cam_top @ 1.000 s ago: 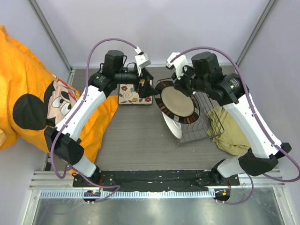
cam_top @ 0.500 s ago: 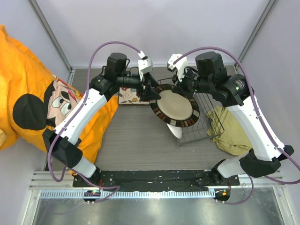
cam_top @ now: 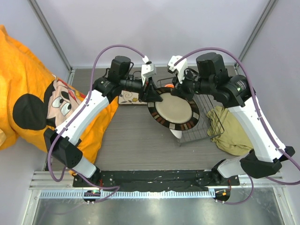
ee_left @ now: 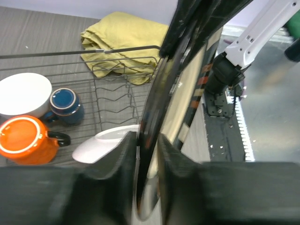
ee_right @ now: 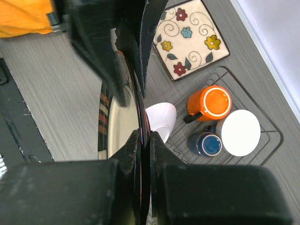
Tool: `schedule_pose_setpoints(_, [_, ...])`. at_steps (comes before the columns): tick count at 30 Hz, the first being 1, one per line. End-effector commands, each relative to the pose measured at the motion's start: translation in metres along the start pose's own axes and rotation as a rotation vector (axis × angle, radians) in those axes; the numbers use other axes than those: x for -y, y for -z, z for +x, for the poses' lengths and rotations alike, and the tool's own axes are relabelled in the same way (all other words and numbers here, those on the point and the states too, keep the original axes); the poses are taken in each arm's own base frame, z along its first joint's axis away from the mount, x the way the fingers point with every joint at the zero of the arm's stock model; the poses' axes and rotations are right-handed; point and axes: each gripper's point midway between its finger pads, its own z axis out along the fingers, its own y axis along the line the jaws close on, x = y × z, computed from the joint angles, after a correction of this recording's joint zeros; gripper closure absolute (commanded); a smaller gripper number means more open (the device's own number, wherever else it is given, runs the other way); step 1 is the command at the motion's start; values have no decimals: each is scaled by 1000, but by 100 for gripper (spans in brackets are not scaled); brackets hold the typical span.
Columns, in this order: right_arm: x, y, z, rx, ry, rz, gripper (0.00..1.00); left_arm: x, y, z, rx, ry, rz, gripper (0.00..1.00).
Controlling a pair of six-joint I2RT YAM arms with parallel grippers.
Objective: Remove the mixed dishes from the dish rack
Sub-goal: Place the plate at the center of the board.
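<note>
While both arms meet over the left end of the dish rack point(cam_top: 202, 127), the round dark-rimmed plate point(cam_top: 173, 108) hangs between them, lifted clear of the prongs and tilted so its white centre faces up and toward the arm bases. The left arm's fingers point(ee_left: 129, 161) stand narrow, one on each face of the plate's rim, and both are still closing on it. The right arm's fingers point(ee_right: 127, 157) are drawn tight on the opposite part of the same rim, again with one finger on either face.

Inside the rack, at its far end, the orange mug point(ee_right: 211, 103) and the small dark-blue cup point(ee_right: 205, 144) stand side by side, mouths down and touching. A round white bowl point(ee_right: 240, 132) sits just beside the cup. A second white dish point(ee_right: 161, 117) leans on its side at the rack's near-left corner, partly under the raised plate.

Outside the rack, just beyond its far-left corner, the square cream plate with flower swirls point(ee_right: 190, 40) lies flat on the surface point(cam_top: 136, 136). Against the rack's right side lies a crumpled olive cloth point(cam_top: 229, 129). Well to the left of the rack, an orange cloth with a cartoon mouse point(cam_top: 28, 93) drapes over the surface's edge.
</note>
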Motion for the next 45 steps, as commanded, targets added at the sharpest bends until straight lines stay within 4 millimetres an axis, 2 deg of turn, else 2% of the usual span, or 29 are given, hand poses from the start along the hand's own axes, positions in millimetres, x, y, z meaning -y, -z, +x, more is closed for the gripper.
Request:
schedule_pose_setpoints(1, [2, 41, -59, 243, 62, 53, 99, 16, -3, -4, 8, -9, 61, 81])
schedule_pose_setpoints(6, [4, 40, -58, 241, 58, 60, 99, 18, -4, -1, 1, 3, 66, 100])
schedule_pose_setpoints(8, [5, 38, -56, 234, 51, 65, 99, 19, -4, -2, 3, 8, 70, 100])
schedule_pose_setpoints(11, [6, 37, -52, 225, 53, 75, 90, 22, -2, -2, -3, -1, 74, 100])
schedule_pose_setpoints(12, [6, 37, -52, 225, 54, 77, 84, 20, -1, -3, -4, -3, 63, 100])
schedule_pose_setpoints(15, [7, 39, -49, 224, 55, 91, 77, 18, 0, -6, -4, -9, 42, 100])
schedule_pose_setpoints(16, [8, 39, -48, 221, 54, 95, 71, 18, 0, -8, 0, -14, 38, 100])
schedule_pose_setpoints(18, [7, 41, -46, 219, 56, 96, 66, 17, 1, -10, 1, -8, 30, 100])
schedule_pose_setpoints(19, [8, 41, -45, 219, 56, 101, 59, 17, 1, -11, 3, -6, 28, 100])
schedule_pose_setpoints(23, [9, 44, -43, 216, 57, 117, 43, 13, 3, -15, 8, -4, 8, 100])
schedule_pose_setpoints(25, [10, 47, -44, 226, 56, 131, 40, 8, 7, -18, 20, 18, -16, 100])
schedule_pose_setpoints(32, [27, 55, -42, 238, 24, 246, 36, -29, 31, -36, 119, 114, -174, 100])
schedule_pose_setpoints(37, [39, 54, -31, 217, 2, 328, 35, -73, 64, -43, 216, 214, -310, 100])
schedule_pose_setpoints(41, [49, 56, -28, 218, -14, 388, 33, -106, 89, -41, 301, 371, -366, 100])
schedule_pose_setpoints(42, [50, 56, -27, 220, -16, 398, 33, -121, 99, -35, 313, 399, -395, 100])
schedule_pose_setpoints(44, [55, 56, -25, 215, -24, 429, 33, -135, 108, -34, 341, 443, -415, 100])
schedule_pose_setpoints(45, [57, 57, -24, 216, -26, 442, 32, -149, 118, -27, 349, 471, -440, 100])
